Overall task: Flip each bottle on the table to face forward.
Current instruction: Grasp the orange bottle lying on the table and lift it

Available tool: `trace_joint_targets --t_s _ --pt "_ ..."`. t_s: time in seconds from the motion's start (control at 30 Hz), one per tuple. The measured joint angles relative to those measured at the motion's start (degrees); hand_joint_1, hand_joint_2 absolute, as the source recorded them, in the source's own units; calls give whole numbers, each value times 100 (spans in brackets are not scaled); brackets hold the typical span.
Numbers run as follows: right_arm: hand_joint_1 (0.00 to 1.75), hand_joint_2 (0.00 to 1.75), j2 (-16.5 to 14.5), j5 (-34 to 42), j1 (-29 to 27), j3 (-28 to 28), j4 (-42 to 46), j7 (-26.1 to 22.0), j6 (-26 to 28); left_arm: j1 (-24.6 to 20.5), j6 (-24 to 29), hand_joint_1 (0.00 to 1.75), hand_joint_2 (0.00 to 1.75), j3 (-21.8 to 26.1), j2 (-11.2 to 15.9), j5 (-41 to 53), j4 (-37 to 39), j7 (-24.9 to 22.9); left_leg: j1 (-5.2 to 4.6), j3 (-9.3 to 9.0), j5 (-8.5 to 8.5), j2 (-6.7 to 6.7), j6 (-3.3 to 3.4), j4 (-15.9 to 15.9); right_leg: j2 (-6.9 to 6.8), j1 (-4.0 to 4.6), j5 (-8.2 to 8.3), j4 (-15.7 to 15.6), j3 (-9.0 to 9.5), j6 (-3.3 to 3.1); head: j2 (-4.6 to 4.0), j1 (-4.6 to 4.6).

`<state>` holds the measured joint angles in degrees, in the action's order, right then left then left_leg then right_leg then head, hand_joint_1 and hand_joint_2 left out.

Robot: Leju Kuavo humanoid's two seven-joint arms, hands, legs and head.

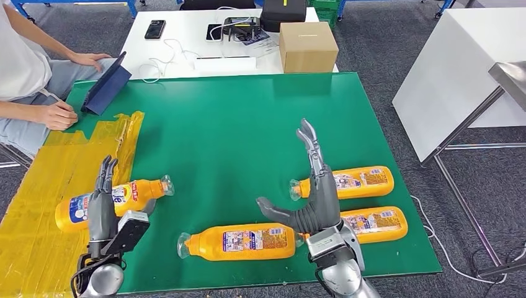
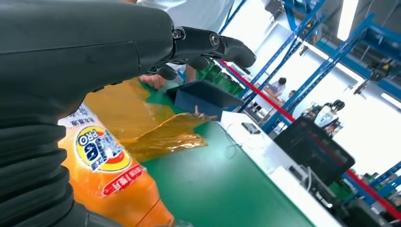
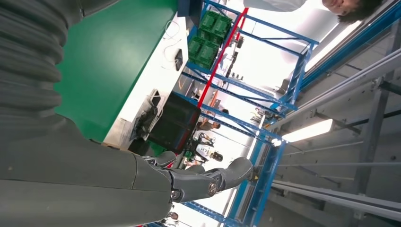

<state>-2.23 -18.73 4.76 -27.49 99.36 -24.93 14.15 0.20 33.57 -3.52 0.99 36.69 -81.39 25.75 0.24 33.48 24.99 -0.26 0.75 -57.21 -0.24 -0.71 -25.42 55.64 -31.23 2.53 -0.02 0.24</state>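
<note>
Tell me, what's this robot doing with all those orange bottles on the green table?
It is turning bottles so that they face forward. Four orange bottles lie on their sides on the green table. The left hand is over the leftmost bottle, which lies partly on yellow tape; it does not grip it. The right hand is raised, fingers spread, holding nothing, above the two right-side bottles. The middle bottle lies untouched. A person sits at the far left corner with a tablet.

Green mat (image 1: pixel 236 124) centre open; cardboard box (image 1: pixel 308 46) at far edge, tablet (image 1: pixel 106 85), person's hand (image 1: pixel 57 115) far-left.
</note>
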Motion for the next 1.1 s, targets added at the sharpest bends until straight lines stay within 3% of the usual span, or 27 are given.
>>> trace_joint_targets --t_s 0.2,0.47,0.73,0.9,1.1 --pt "0 175 7 -13 21 -5 -71 0 4 86 3 0 175 56 -54 -95 -236 85 2 0 -2 0 0 0 0 1 0 1 2 0 0 1" --pt "0 175 131 -815 166 -206 -231 310 53 328 239 0 175 189 -304 -814 -951 912 0 2 0 -2 0 0 -1 -3 0 0 0 0 0 1" --pt "0 175 303 -1525 199 -485 -461 724 29 523 264 0 175 84 -459 -865 -1481 900 0 2 0 -1 0 0 -1 -1 0 0 -1 0 0 0" --pt "0 175 475 -2204 237 -725 -707 1239 -418 559 115 0 175 -11 -487 -929 -1568 830 0 0 0 -2 0 0 -1 -1 0 0 -1 0 0 0" --pt "0 175 785 -2668 189 -1058 -1283 1472 -556 546 109 0 175 -168 -529 -1002 -1572 794 -2 2 0 -2 1 -1 -1 -5 0 -1 -2 0 0 0"
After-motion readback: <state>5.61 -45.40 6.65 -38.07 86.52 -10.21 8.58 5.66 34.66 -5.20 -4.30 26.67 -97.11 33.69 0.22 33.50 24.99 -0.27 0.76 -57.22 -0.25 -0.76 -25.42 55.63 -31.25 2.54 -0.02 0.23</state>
